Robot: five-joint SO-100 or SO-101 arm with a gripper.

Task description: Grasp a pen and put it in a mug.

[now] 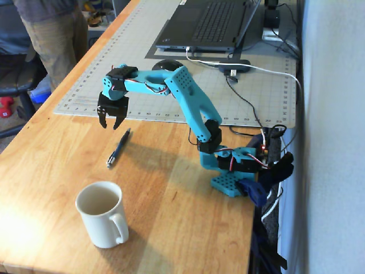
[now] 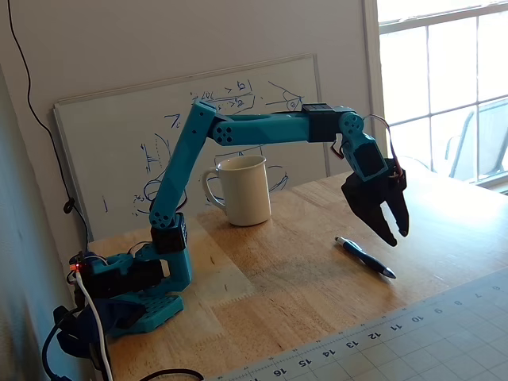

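Wooden butcher-block worktop [image 1: 171, 217] carries the plain cream-white ceramic mug [image 1: 102, 214], well apart from the slim dark blue-black pen [image 1: 118, 147] lying flat, writing tip away from that mug. We'd turn our fingers [image 2: 394, 222], now apart and empty above it, across its long axis, then lower.

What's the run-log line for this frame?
phase: reach | tool: open, empty, above table | pen: flat on table, untouched | mug: upright, empty
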